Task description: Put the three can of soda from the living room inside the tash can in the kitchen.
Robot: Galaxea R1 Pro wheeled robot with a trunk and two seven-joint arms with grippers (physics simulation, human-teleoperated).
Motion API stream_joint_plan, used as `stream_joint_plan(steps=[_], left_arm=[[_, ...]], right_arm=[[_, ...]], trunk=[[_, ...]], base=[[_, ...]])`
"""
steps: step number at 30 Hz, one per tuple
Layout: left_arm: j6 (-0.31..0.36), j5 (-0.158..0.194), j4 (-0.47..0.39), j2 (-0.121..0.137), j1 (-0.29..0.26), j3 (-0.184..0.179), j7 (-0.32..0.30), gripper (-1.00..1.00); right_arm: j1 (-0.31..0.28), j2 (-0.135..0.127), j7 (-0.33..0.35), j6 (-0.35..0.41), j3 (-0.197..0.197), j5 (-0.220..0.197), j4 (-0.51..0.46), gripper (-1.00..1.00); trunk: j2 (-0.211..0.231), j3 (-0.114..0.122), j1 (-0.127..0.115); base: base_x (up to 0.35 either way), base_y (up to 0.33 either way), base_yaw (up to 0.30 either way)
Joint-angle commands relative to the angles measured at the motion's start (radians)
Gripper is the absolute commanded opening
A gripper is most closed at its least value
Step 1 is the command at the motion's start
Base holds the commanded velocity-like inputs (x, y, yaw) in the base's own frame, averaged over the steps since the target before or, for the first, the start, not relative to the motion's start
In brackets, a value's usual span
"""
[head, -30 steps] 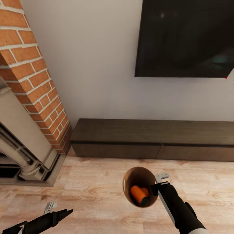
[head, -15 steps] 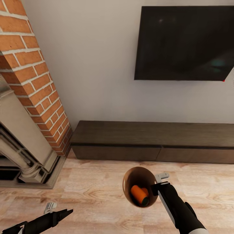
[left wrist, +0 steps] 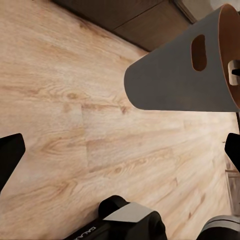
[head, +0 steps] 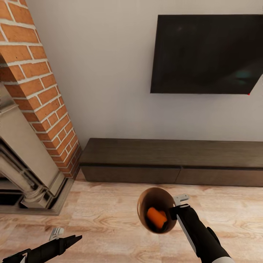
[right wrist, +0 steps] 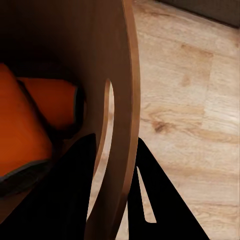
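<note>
My right gripper (head: 175, 208) is shut on the rim of the tash can (head: 146, 204), which it carries tilted above the living room's wood floor. In the right wrist view its black fingers (right wrist: 155, 200) pinch the bin's brown wall (right wrist: 122, 90), one inside and one outside. Two orange cans of soda (right wrist: 20, 135) (right wrist: 52, 97) lie inside the bin, seen as an orange shape (head: 156, 216) from the head. My left gripper (head: 65, 236) hangs open and empty at lower left, and its view looks at the bin's grey outside (left wrist: 175, 75). The kitchen is out of view.
A brick fireplace (head: 33, 95) with a pale stone surround stands at the left. A long low dark wood bench (head: 171, 160) runs along the white wall ahead, under a wall-mounted black TV (head: 208, 54). Light wood floor (head: 98, 215) lies between me and the bench.
The whole picture has shifted: the TV and bench sit lower, so the camera moved. Both arms and the held bin keep their places in view.
</note>
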Motion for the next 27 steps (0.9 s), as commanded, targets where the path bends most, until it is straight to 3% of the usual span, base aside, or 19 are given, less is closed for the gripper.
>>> stream_joint_plan(steps=[1, 27], left_arm=[[0.0, 0.0, 0.0, 0.0, 0.0, 0.0, 0.0, 1.0], [0.0, 0.0, 0.0, 0.0, 0.0, 0.0, 0.0, 1.0]], right_arm=[[0.0, 0.0, 0.003, -0.001, 0.003, -0.006, -0.001, -1.0], [0.0, 0.0, 0.002, -0.001, 0.013, -0.006, -0.003, -1.0]], trunk=[[0.0, 0.002, 0.0], [0.0, 0.045, 0.0]], base=[[0.0, 0.0, 0.0], [0.0, 0.0, 0.0]])
